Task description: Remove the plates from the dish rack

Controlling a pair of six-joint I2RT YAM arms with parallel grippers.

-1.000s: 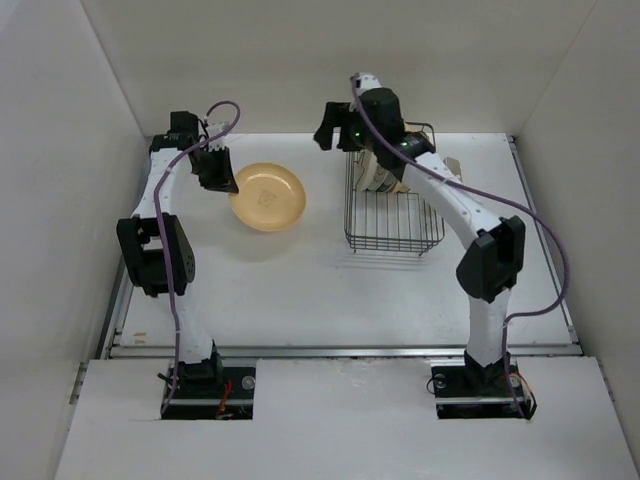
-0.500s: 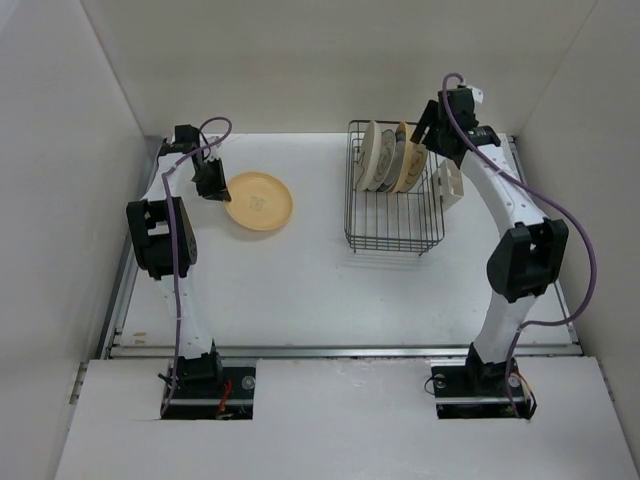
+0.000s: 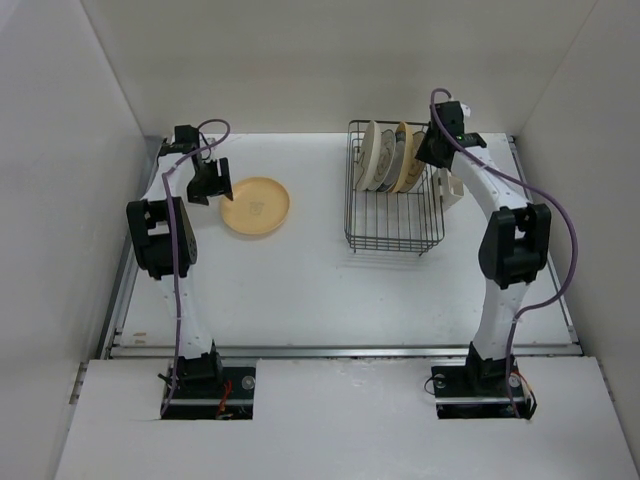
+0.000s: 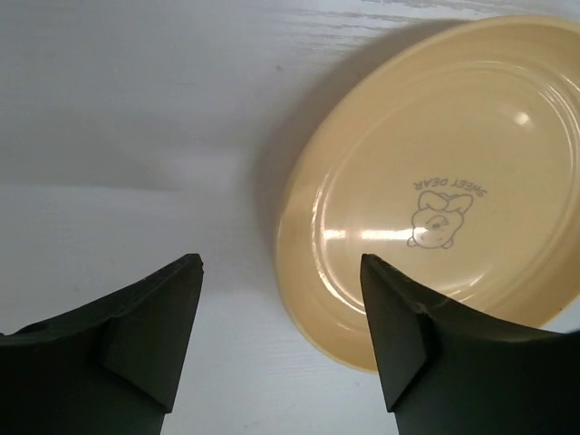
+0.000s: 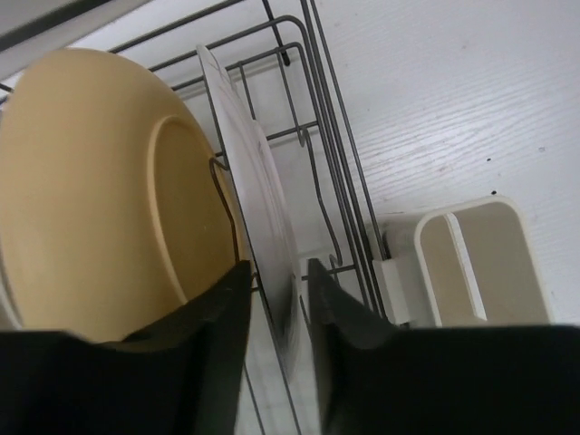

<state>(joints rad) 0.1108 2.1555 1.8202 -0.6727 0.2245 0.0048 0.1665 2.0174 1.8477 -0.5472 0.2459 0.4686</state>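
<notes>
You have a white table with a faint grain and a few small dark specks toward its far right. White panels enclose it on the left, far and right sides. A metal rail runs along its near edge; in front of that lies a plain white board.

Table w/ yellow plate, rack
</notes>
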